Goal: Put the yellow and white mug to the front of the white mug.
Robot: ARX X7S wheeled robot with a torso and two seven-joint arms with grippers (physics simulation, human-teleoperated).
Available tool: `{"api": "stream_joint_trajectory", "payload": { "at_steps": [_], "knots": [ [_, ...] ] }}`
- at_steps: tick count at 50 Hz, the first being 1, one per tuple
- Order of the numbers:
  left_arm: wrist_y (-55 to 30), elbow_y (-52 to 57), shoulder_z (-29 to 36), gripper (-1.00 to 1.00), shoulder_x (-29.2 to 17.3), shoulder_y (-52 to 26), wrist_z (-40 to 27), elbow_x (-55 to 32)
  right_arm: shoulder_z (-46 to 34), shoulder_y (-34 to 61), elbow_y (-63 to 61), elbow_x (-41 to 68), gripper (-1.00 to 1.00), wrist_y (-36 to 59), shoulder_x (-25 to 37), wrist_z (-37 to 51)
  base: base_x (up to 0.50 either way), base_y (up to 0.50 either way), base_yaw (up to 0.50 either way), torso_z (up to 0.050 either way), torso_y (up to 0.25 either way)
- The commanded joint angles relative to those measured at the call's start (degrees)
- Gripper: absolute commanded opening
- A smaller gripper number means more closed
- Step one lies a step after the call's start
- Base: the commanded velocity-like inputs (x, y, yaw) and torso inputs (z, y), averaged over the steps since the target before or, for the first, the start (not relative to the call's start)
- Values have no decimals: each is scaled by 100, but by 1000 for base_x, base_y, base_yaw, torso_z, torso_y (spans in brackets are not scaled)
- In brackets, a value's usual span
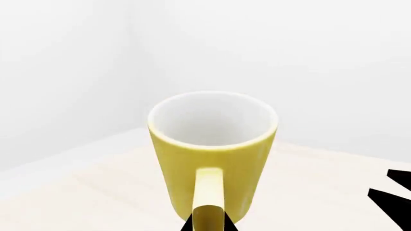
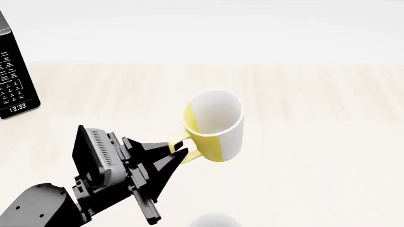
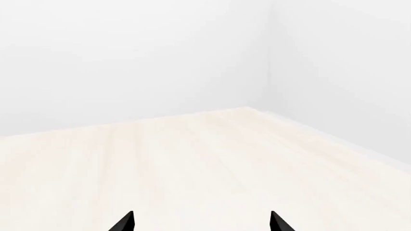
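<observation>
The yellow and white mug (image 2: pixel 215 125) is held up over the light wooden table, tilted, its open white inside showing. My left gripper (image 2: pixel 179 152) is shut on its yellow loop handle (image 2: pixel 187 150). In the left wrist view the mug (image 1: pixel 215 159) fills the middle, with its handle (image 1: pixel 209 202) between the black fingertips. At the bottom edge of the head view a pale rounded rim (image 2: pixel 215 221) shows, likely the white mug, mostly cut off. My right gripper (image 3: pixel 201 222) is open and empty over bare table; it does not show in the head view.
A black microwave (image 2: pixel 14 80) with a lit clock stands at the far left of the table. The light wooden table (image 2: pixel 315 118) runs back to a white wall. In the right wrist view the table's corner (image 3: pixel 247 109) meets white walls.
</observation>
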Motion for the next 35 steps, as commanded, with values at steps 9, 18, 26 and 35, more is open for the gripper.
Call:
{"api": "stream_joint_trajectory", "payload": {
  "at_steps": [9,18,26,35],
  "knots": [
    [488,-576,165,-100,123,-118,-77,371,-51,-20,-36,20,100,-14,37,34,0,0,0,0,0],
    [1090,-1558,197,-100,309,-252,141,521,-79,-12,-42,18,100,-5,52,59,0,0,0,0,0],
    [1460,-2069,234,-100,413,-252,291,583,-94,-9,-44,24,100,-5,65,80,0,0,0,0,0],
    [2033,-2815,267,-100,590,-308,414,694,-121,-4,-37,36,100,-10,81,87,0,0,0,0,1]
  ]
}}
